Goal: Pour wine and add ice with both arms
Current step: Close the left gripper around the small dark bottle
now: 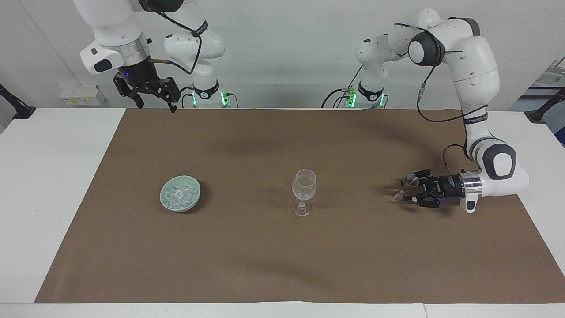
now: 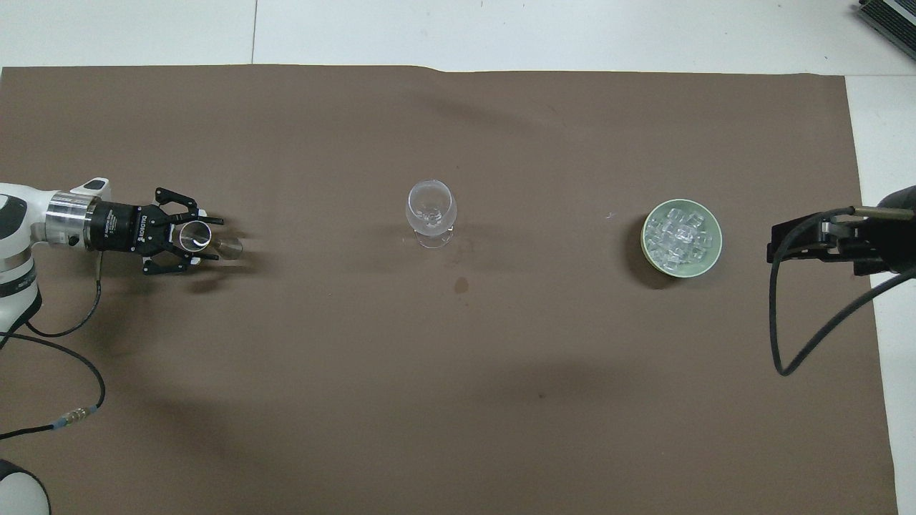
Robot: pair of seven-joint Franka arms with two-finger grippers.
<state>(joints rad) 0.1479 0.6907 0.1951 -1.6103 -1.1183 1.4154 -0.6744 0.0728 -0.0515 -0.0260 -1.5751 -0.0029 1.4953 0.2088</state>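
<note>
left gripper (image 1: 409, 191) fingers sit around small metal jigger (image 1: 405, 187), grip not clear. right gripper (image 1: 148, 95) open, waits above table edge w/ brown mat (image 1: 282, 256).

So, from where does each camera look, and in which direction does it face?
Facing view: high across the table, looking at the robots; both arms show, left gripper low around a small metal measuring cup, right gripper raised, waiting.
Overhead view: high above the robots' end, looking steeply down; the left forearm and left gripper show, plus part of the right gripper.
Shared: wine glass, bowl of ice, brown mat.
</note>
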